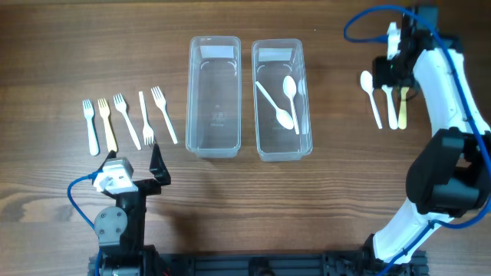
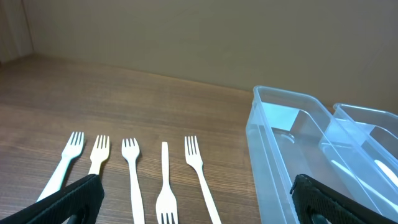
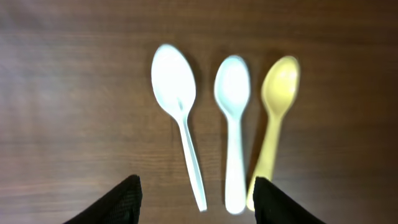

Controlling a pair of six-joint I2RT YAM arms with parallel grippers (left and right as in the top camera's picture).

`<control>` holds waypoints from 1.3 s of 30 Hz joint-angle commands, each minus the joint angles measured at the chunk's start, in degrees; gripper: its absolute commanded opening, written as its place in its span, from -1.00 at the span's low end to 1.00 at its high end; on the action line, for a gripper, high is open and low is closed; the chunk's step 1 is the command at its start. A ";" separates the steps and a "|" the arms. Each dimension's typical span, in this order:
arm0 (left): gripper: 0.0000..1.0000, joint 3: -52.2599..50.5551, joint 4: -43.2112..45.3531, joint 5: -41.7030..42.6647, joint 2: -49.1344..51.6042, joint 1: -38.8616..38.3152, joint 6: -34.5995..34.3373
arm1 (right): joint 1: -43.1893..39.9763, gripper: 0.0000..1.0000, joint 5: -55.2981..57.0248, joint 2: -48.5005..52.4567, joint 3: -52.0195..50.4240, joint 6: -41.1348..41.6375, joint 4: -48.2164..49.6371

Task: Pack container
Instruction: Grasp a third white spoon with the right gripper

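Observation:
Two clear containers stand side by side mid-table. The left container (image 1: 215, 96) (image 2: 280, 143) is empty; the right container (image 1: 281, 100) holds two white spoons (image 1: 285, 103). Several forks (image 1: 126, 119) (image 2: 165, 180) lie in a row at the left, one of them yellowish. My left gripper (image 1: 134, 162) (image 2: 196, 208) stands wide open just in front of the forks, holding nothing. At the right lie three spoons: two white (image 3: 177, 106) (image 3: 232, 118) and one yellow (image 3: 277, 106) (image 1: 403, 103). Above their bowls hovers my right gripper (image 1: 390, 75) (image 3: 196, 208), open and empty.
The right arm (image 1: 445, 115) reaches up the table's right side and bends back over the spoons. A blue cable (image 1: 368, 19) loops near its wrist. Bare wood lies between the containers and the right-hand spoons.

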 commanded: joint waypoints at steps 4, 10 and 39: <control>1.00 -0.37 0.15 0.52 -0.35 -0.42 1.33 | -0.55 0.29 -2.10 -0.09 -12.00 -5.35 10.49; 1.00 -0.37 0.15 0.52 -0.35 -0.42 1.33 | -0.55 0.46 -5.53 -0.09 -16.33 -5.53 18.71; 0.99 -0.39 0.15 0.52 -0.35 -0.42 1.33 | -0.55 0.11 -6.60 5.64 -20.13 -6.56 25.77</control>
